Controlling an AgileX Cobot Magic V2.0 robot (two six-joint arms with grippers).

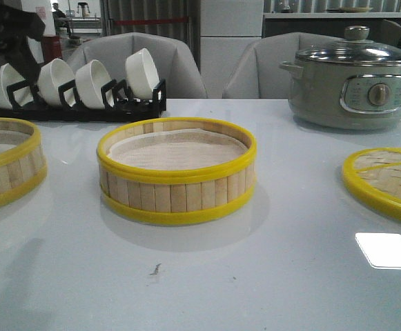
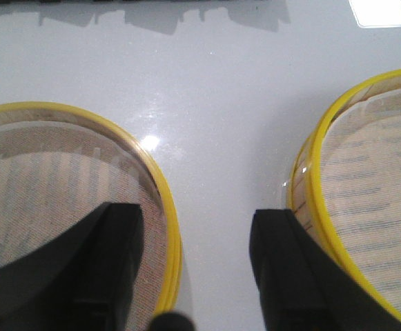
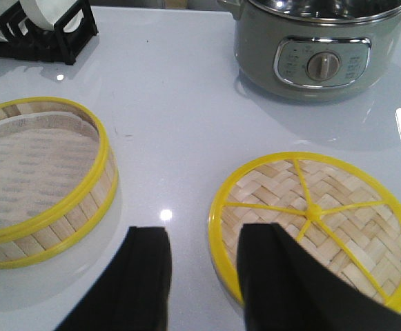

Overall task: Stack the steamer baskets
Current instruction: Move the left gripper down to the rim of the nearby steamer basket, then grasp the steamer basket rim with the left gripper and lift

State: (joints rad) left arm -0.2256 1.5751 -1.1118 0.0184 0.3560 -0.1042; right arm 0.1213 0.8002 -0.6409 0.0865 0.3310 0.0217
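One steamer basket (image 1: 176, 172) stands in the middle of the table, pale slats, yellow rims, white liner inside. The second steamer basket (image 1: 7, 162) stands at the left edge, partly cut off. In the left wrist view my left gripper (image 2: 197, 224) is open and empty above the gap between the left basket (image 2: 62, 179) and the middle basket (image 2: 373, 193). One finger hangs over the left basket's liner. In the right wrist view my right gripper (image 3: 203, 241) is open and empty between the middle basket (image 3: 34, 179) and the woven lid (image 3: 317, 214).
The flat woven lid (image 1: 386, 183) lies at the right. A grey electric pot (image 1: 355, 76) stands at the back right. A black rack of white bowls (image 1: 76, 86) stands at the back left. A dark blurred shape (image 1: 7, 34) is at the top left.
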